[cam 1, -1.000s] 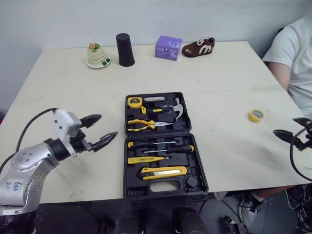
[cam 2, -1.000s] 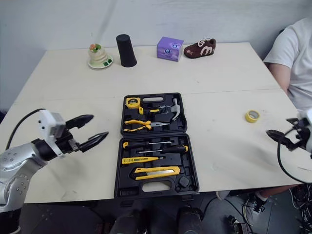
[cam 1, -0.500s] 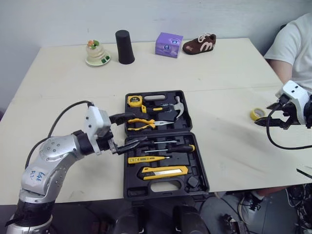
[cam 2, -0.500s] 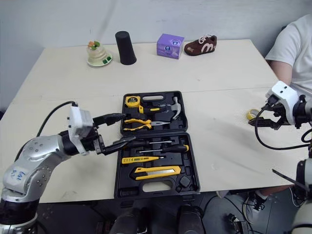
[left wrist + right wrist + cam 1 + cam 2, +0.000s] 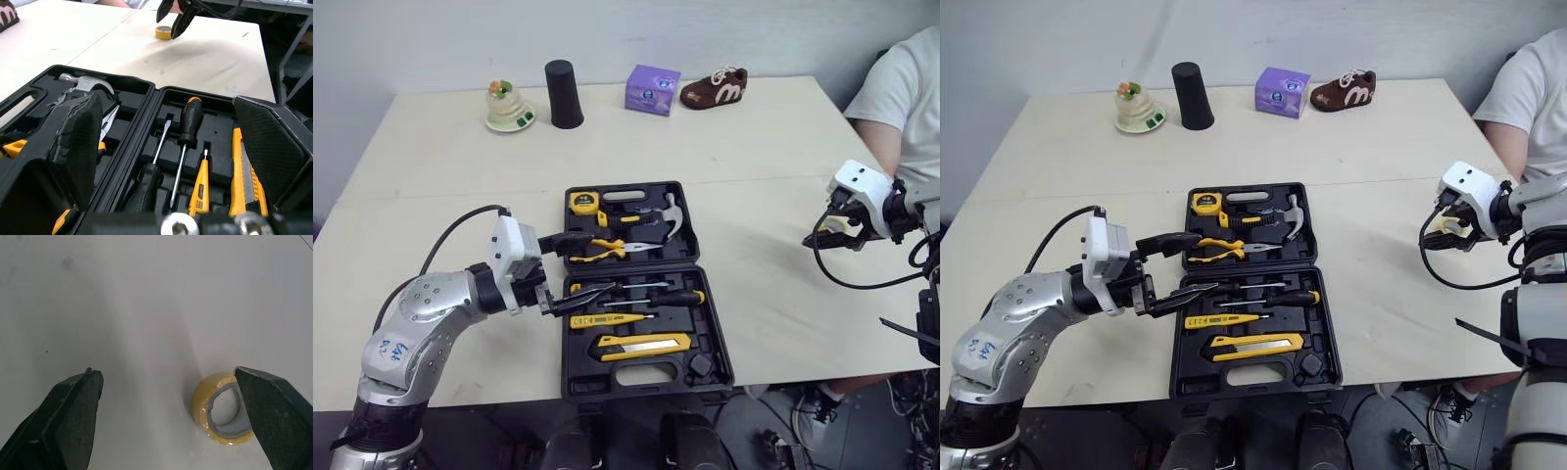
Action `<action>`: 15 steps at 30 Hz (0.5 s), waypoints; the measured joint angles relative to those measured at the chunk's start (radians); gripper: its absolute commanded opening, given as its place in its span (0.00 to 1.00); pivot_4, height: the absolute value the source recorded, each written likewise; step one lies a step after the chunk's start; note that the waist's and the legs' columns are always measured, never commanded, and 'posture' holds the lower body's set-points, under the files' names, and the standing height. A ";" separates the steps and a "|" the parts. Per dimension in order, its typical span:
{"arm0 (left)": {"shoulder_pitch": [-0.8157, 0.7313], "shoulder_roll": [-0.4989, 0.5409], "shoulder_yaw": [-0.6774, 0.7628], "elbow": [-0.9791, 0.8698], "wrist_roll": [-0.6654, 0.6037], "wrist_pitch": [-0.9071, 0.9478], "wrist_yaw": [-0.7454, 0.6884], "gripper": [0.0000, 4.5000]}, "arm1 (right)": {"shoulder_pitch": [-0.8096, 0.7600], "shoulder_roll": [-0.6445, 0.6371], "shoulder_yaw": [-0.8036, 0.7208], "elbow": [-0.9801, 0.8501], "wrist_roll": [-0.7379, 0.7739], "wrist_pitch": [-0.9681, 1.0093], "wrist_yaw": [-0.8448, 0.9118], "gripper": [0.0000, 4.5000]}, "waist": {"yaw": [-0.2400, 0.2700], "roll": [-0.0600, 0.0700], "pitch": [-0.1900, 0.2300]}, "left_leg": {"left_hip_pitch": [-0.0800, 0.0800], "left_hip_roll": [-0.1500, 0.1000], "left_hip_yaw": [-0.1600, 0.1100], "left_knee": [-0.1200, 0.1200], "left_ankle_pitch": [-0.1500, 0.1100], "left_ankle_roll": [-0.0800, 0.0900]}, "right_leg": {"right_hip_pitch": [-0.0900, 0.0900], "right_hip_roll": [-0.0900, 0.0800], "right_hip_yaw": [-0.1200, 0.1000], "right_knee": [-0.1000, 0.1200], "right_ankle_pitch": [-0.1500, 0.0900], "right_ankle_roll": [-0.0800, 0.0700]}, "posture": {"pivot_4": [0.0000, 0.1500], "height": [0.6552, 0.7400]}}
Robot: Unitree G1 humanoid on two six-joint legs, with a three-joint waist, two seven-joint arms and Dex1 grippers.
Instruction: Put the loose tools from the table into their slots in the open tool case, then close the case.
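The black tool case [image 5: 578,377] lies open mid-table, holding a tape measure [image 5: 583,205], pliers [image 5: 602,247], hammer [image 5: 664,217], screwdrivers [image 5: 651,299] and a yellow utility knife [image 5: 641,345]. My left gripper [image 5: 580,265] hovers open over the case's left edge at the hinge, nothing between its fingers [image 5: 78,142]. A loose yellow tape roll [image 5: 224,411] lies on the table to the right of the case. My right gripper [image 5: 820,233] is open just above it, with the roll close to one finger [image 5: 274,411]. The roll [image 5: 164,32] also appears far off in the left wrist view.
Along the table's far edge stand a small dish with a toy [image 5: 509,108], a black cup [image 5: 565,96], a purple box [image 5: 652,91] and a brown shoe [image 5: 713,91]. A person in a white shirt [image 5: 906,98] sits at the right side.
My left gripper moved right from the bare table to the case's left edge. My right gripper left the table's right edge and came in over the tape roll.
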 measured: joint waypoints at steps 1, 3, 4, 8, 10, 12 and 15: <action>0.002 0.005 0.006 -0.013 -0.002 0.006 0.006 0.99 | -0.002 0.004 0.001 0.001 -0.006 0.005 -0.003 1.00 | 0.000 0.000 0.000 | 0.000 0.000 0.000 0.000 0.000 0.000 | 0.000 0.000 0.000 0.000 0.000 0.000 | 1.00 1.00; 0.007 0.020 0.018 -0.059 -0.009 0.017 0.010 0.99 | -0.003 0.009 0.006 0.007 -0.021 0.017 -0.007 1.00 | -0.001 0.000 0.000 | 0.000 0.000 0.000 0.000 0.000 0.000 | 0.000 0.000 0.000 0.001 0.000 0.000 | 1.00 1.00; 0.008 0.022 0.024 -0.075 -0.013 0.021 0.012 0.99 | -0.003 0.012 0.007 0.010 -0.026 0.023 -0.009 1.00 | -0.001 0.000 0.000 | 0.000 0.000 0.000 0.000 0.000 0.000 | 0.000 0.000 0.000 0.001 0.000 0.000 | 1.00 1.00; 0.011 0.022 0.033 -0.082 -0.018 0.029 0.020 0.99 | -0.003 0.020 0.012 0.017 -0.048 0.049 -0.016 1.00 | -0.002 0.000 0.000 | 0.000 0.000 0.000 0.000 0.000 0.000 | 0.000 0.000 0.000 0.003 0.000 0.000 | 1.00 1.00; 0.012 0.022 0.033 -0.082 -0.018 0.033 0.022 0.99 | -0.003 0.020 0.013 0.019 -0.056 0.060 -0.022 1.00 | -0.002 0.000 0.000 | 0.000 0.000 0.000 0.001 0.000 0.000 | 0.000 0.000 0.000 0.006 0.000 0.000 | 1.00 1.00; 0.013 0.022 0.034 -0.083 -0.018 0.034 0.024 0.99 | -0.004 0.021 0.010 0.020 -0.057 0.067 -0.038 1.00 | -0.002 0.000 0.000 | 0.000 0.000 0.000 0.001 0.000 0.000 | 0.000 0.000 0.000 0.006 0.000 0.000 | 1.00 1.00; 0.013 0.022 0.034 -0.084 -0.018 0.037 0.025 0.99 | -0.005 0.022 0.004 0.028 -0.058 0.081 -0.060 1.00 | -0.002 0.000 0.000 | 0.000 0.000 0.000 0.001 0.000 0.000 | 0.000 0.000 0.000 0.006 0.000 0.000 | 1.00 1.00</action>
